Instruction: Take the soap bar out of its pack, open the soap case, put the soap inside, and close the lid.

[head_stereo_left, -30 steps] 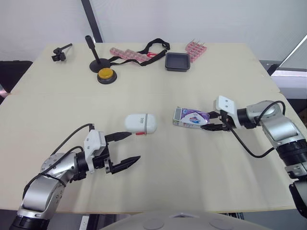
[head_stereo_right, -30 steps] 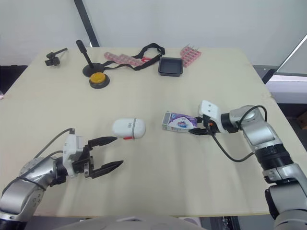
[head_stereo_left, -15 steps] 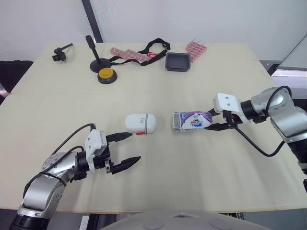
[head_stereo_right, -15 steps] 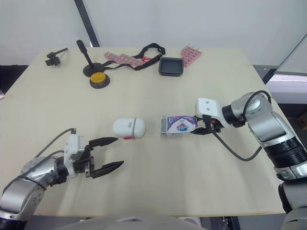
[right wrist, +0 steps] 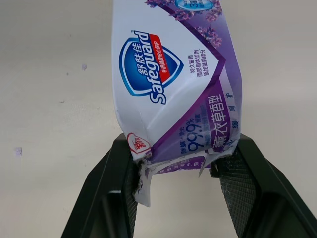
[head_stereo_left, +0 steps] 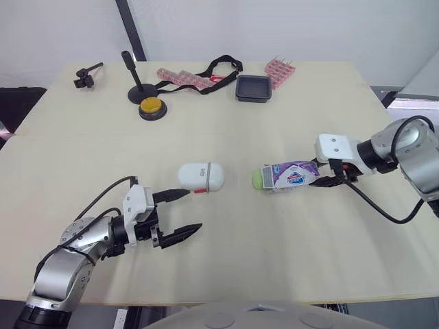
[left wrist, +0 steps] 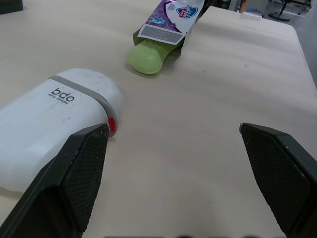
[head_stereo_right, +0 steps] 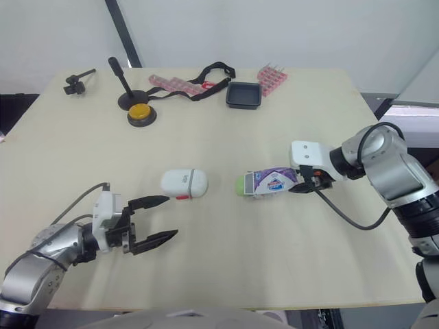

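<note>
Sliding out: soap bar begins to leave its pack

Note that your right gripper pinches the torn rear end of the pack, toward the right edge of the desk. A second or so ago the pack lay flat; now that end is tipped up. The green soap bar, hidden then, pokes from the pack's open mouth and rests on the desk. The white soap case lies shut mid-desk, near the soap but apart from it. Your left gripper hovers spread wide near the front edge, holding nothing. Judgement: extraction is partly done; the case is not yet opened.
</note>
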